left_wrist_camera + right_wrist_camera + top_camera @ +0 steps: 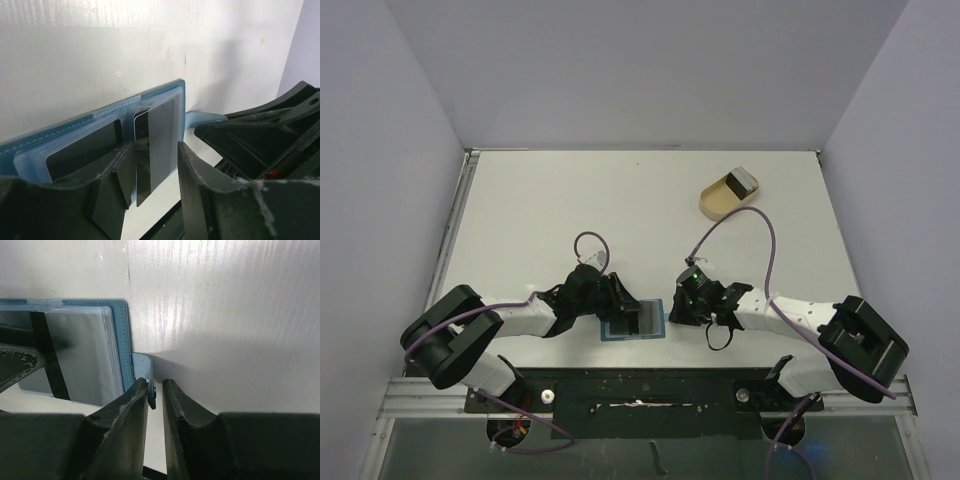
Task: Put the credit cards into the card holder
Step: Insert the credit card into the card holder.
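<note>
Straddling a grey, black-striped credit card point(162, 130), the left jaws stand released, a gap showing beside it. That card lies along the pocket of the blue card holder point(75, 127) nearer its closing tab point(141, 365), near end jutting past the edge. Nearly closed, the right jaws flank that tab; whether they pinch it I cannot tell. A dark second card point(82, 150) fills the other pocket. The holder lies open on the white desk point(570, 200), well apart from a tan dish point(709, 206).
</note>
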You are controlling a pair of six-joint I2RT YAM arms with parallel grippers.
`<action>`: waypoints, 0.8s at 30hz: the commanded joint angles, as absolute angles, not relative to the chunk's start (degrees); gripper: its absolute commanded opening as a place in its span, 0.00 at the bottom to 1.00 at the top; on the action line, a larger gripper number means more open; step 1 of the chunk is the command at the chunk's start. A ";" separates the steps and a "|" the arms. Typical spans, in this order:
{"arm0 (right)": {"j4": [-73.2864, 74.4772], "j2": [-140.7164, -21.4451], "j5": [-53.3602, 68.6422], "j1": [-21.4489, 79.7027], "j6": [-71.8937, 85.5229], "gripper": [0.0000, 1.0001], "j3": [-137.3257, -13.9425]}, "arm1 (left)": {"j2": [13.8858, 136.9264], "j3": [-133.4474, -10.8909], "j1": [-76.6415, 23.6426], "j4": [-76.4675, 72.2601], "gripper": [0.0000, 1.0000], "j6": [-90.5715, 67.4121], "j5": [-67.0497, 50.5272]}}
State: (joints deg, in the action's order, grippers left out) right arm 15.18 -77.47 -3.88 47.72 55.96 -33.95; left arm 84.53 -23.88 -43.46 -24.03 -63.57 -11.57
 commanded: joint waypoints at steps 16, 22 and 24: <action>13.87 -76.78 -6.68 48.11 52.10 0.14 -38.14 | 81.09 -26.06 -43.77 -18.01 0.38 -61.43 -8.66; 13.51 -76.23 -6.60 48.28 52.32 0.00 -37.44 | 79.69 -28.36 -43.77 -12.35 0.38 -60.16 -7.80; 13.49 -75.59 -6.96 48.38 52.67 0.00 -36.91 | 79.40 -29.08 -43.77 -10.84 0.39 -59.95 -7.48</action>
State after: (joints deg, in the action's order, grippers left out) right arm 15.05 -76.82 -5.02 47.75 52.71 -36.01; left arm 81.45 -25.87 -43.48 -14.66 -61.93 -9.19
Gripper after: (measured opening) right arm 0.052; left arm 0.381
